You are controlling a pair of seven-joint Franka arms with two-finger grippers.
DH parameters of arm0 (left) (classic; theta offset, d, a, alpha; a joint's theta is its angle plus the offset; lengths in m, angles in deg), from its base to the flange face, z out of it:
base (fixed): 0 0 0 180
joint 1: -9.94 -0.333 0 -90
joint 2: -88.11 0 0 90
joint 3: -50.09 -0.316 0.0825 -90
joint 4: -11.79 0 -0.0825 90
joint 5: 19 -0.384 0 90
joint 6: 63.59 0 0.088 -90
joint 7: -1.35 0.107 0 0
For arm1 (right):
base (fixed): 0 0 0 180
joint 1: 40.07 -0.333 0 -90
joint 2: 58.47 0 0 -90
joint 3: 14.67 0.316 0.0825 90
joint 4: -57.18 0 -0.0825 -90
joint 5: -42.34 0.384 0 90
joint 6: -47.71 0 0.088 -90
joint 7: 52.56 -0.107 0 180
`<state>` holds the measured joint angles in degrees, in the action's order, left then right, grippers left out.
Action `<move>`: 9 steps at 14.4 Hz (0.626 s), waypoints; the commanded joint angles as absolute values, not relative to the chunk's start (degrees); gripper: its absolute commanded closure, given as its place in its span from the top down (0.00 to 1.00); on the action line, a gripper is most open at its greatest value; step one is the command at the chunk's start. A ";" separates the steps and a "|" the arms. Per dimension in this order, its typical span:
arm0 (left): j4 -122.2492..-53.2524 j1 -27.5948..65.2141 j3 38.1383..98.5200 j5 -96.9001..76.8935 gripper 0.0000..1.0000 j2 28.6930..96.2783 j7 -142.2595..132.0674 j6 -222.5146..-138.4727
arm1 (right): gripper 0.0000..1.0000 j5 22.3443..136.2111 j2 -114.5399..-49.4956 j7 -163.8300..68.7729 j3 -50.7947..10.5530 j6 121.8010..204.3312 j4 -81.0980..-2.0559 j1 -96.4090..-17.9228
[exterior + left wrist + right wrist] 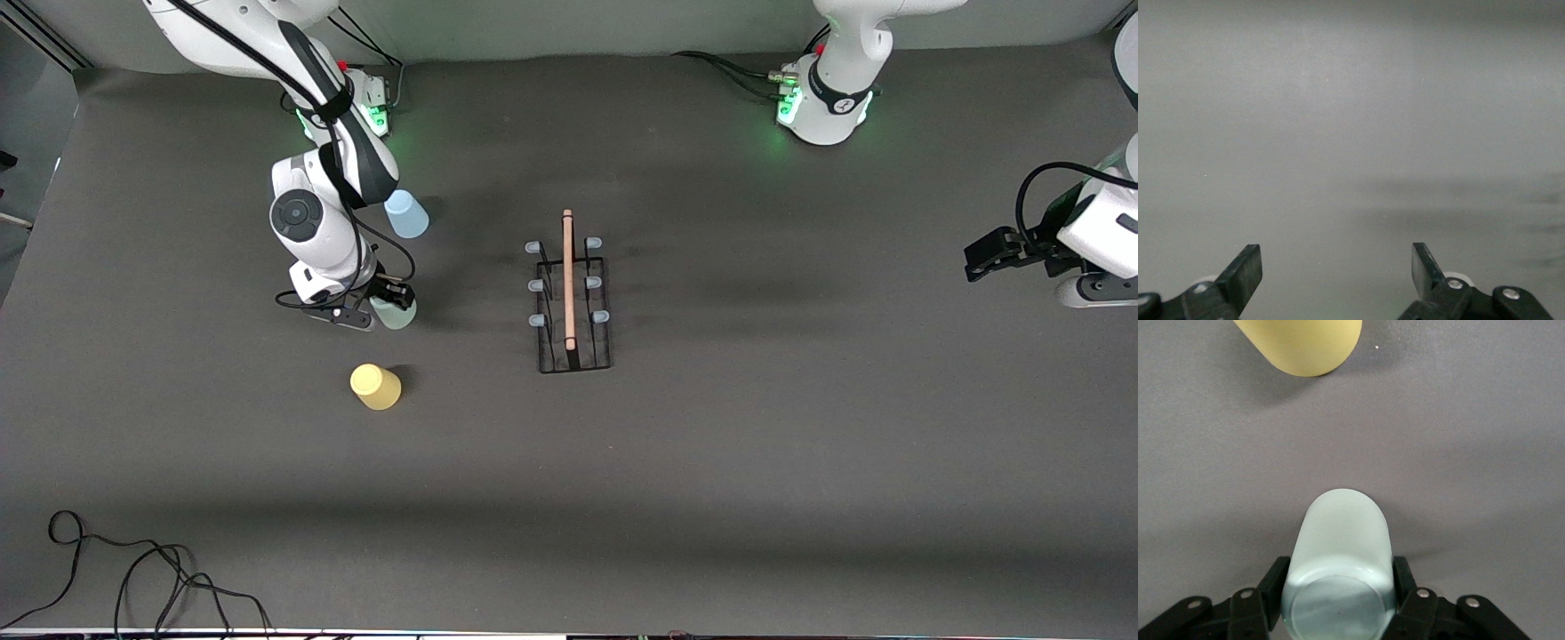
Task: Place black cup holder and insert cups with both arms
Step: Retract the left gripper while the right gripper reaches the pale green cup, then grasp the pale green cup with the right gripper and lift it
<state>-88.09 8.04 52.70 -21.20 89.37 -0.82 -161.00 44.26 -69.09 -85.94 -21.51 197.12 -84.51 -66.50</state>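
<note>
From the front, my right gripper is mostly hidden under my own wrist; only part of the grey-green cup shows there. My right wrist view settles it: my fingers are clamped on both sides of that cup, which is smooth, matte plastic, rounded at its closed end. Whether it is off the table I cannot tell. The yellow cup stands mouth-down nearer the front camera; in my wrist view it is cut off at the edge. The light blue cup is partly covered by my right arm.

The black wire cup holder stands mid-table, well apart from the cups, with a pale wooden rod on top, six pale-tipped pegs and a thin rectangular base.

My left gripper waits at the left arm's end of the table, fingers spread wide, holding nothing; that arm is cut off at the frame edge.
</note>
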 commanded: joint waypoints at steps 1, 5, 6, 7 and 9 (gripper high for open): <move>-87.80 8.27 52.73 -21.28 1.00 89.87 0.39 -160.45 | 0.00 44.80 -67.88 -83.85 -21.70 195.38 -84.59 -66.61; -87.62 8.09 52.73 -19.10 1.00 89.60 0.47 -161.06 | 0.00 44.89 -60.95 -84.46 -21.97 185.99 -82.75 -66.61; -87.62 7.92 52.64 -18.74 1.00 89.51 0.56 -161.06 | 0.00 44.98 -59.01 -84.90 -21.97 183.09 -82.04 -66.61; -87.62 7.83 52.55 -18.73 1.00 89.51 1.09 -160.98 | 0.00 46.81 -57.34 -84.90 -21.97 180.45 -80.91 -66.78; -87.53 7.56 52.38 -18.73 1.00 89.60 1.97 -160.72 | 0.00 53.04 -55.05 -85.69 -21.27 177.36 -78.88 -67.22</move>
